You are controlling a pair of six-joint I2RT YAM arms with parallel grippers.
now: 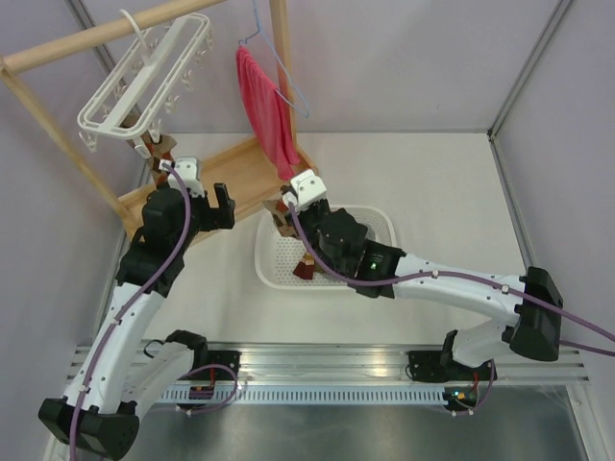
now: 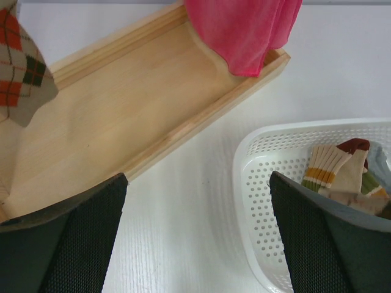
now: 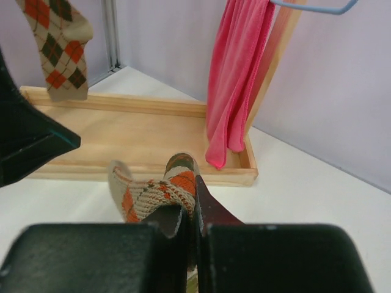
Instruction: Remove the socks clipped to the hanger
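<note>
On the left, the white hanger (image 1: 144, 82) is hanging from the wooden rail (image 1: 96, 38), with one argyle sock (image 1: 157, 146) dangling from its clips above the wooden tray (image 1: 240, 168). The left tool (image 2: 198, 183) is hovering spread wide above the table (image 2: 183, 244), between tray and white basket (image 1: 380, 216). The right tool (image 3: 190, 201) is pinching a second argyle sock (image 3: 153, 195) by the basket's left edge, and more socks (image 2: 336, 171) are lying inside.

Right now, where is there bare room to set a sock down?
Bare table right of the white basket and between it and the arm bases. The wooden tray's floor is bare left of the red cloth. Crowded: the basket, holding socks, right gripper clamping a sock above it.
</note>
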